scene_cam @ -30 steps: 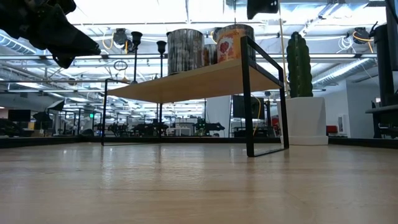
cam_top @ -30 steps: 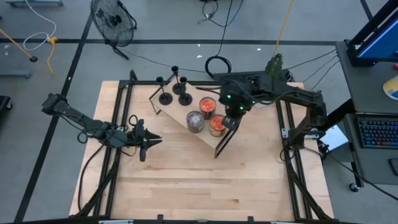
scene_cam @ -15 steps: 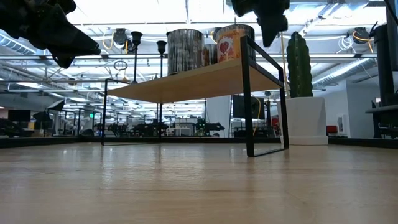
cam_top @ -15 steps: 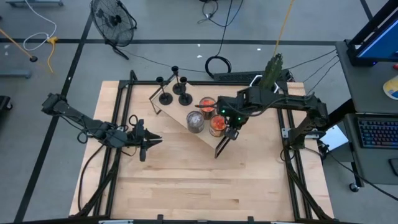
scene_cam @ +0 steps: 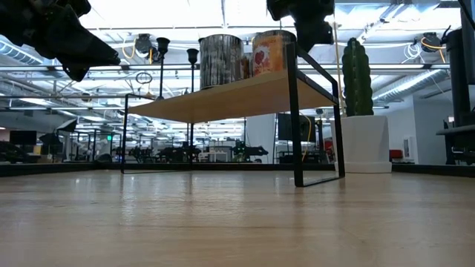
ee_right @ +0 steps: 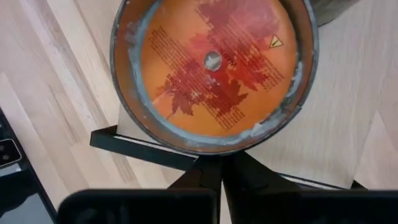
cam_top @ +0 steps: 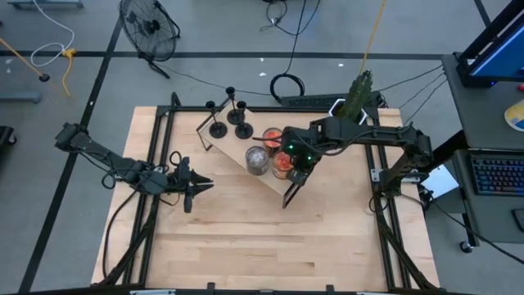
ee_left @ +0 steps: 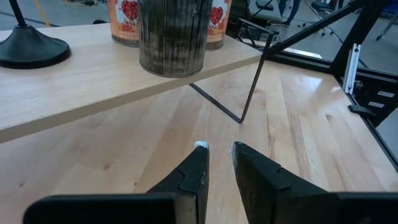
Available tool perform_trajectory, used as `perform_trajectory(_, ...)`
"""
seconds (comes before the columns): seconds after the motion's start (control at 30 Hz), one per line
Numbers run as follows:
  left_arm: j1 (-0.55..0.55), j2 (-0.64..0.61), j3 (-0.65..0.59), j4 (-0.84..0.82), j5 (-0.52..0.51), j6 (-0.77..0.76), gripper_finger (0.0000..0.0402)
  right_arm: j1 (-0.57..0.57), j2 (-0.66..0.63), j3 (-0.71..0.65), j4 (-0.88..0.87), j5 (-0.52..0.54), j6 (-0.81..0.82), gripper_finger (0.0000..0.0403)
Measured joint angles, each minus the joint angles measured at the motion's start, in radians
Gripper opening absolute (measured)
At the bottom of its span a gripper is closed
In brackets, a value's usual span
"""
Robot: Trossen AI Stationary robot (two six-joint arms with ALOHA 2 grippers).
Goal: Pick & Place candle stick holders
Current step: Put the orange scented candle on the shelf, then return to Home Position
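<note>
Three black candle stick holders (cam_top: 218,129) (cam_top: 243,129) (cam_top: 231,105) stand on their disc bases at the far left end of a raised wooden shelf (cam_top: 233,147). Two also show in the low view (scene_cam: 162,46) (scene_cam: 193,56). My right gripper (ee_right: 222,169) is shut beside an orange candle jar (ee_right: 211,68) at the shelf's near right end (cam_top: 296,170). My left gripper (ee_left: 219,152) hovers over the table left of the shelf (cam_top: 199,185), its fingers a narrow gap apart and empty. My right gripper has its shut fingertips (ee_right: 208,171) against the orange jar's side wall (ee_right: 211,149), on the jar's right side by the shelf's edge bar. The fingers point steeply down. The jar stands upright on the shelf.
A grey jar (cam_top: 257,161) and a second orange jar (cam_top: 273,137) stand on the shelf next to the pushed one. The shelf has thin black metal legs (scene_cam: 298,119). A potted cactus (cam_top: 360,88) stands at the far right. Bare table lies toward the near edge.
My right gripper has come down and toward the table's left, against the orange jar. The jar has slid a little toward the left along the shelf, staying upright.
</note>
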Motion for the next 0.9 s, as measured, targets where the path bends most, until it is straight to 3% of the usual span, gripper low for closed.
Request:
perform_trajectory(0.27, 0.0, 0.0, 0.0, 0.0, 0.0, -0.001, 0.0076, -0.001, 0.0, 0.0, 0.028, -0.001, 0.0, 0.0)
perform_trajectory(0.43, 0.0, 0.0, 0.0, 0.0, 0.001, -0.027, 0.0076, 0.008, -0.031, -0.001, -0.074, 0.011, 0.03, 0.0)
perform_trajectory(0.7, -0.001, 0.0, 0.0, 0.0, 0.029, -0.089, 0.0076, 0.131, -0.205, -0.006, -0.07, 0.205, 0.071, 0.0)
perform_trajectory(0.9, 0.0, 0.0, 0.0, 0.0, 0.031, -0.153, 0.0076, 0.265, -0.402, -0.16, 0.127, 0.385, 0.064, 0.0)
